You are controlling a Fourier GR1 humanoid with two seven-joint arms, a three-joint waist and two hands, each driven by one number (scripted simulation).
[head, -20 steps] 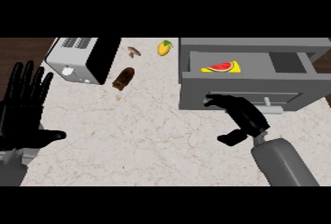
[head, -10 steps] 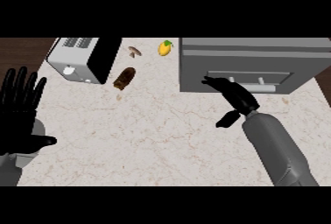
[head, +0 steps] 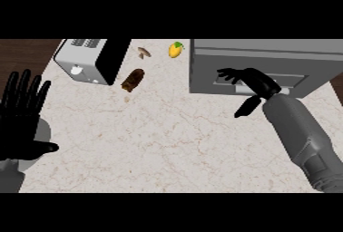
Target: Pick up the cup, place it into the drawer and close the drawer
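grey forearm first: our right arm runs up from the lower right of the frame on a slant, and our right hand (head: 251,84) sits at the front face of the drawer (head: 258,74) in the upper right, fingers reaching left toward the handle area, thumb hanging down and left over the counter (head: 167,136). the fingers look fairly straight and spread rather than curled round anything; we cannot tell for sure whether they touch the front

the drawer front lies flush with the grey cabinet, shut, its long axis running left to right across the frame. we cannot see the cup anywhere; no cup shows on the counter

our left hand (head: 23,118) rests at the left edge of the frame, open, fingers straight and pointing up

in the upper left stands a toaster (head: 90,61); just right of it lies a brown oblong piece (head: 133,80), tilted. further up are a small brown bit (head: 143,52) and a yellow fruit (head: 175,49) near the cabinet's left corner
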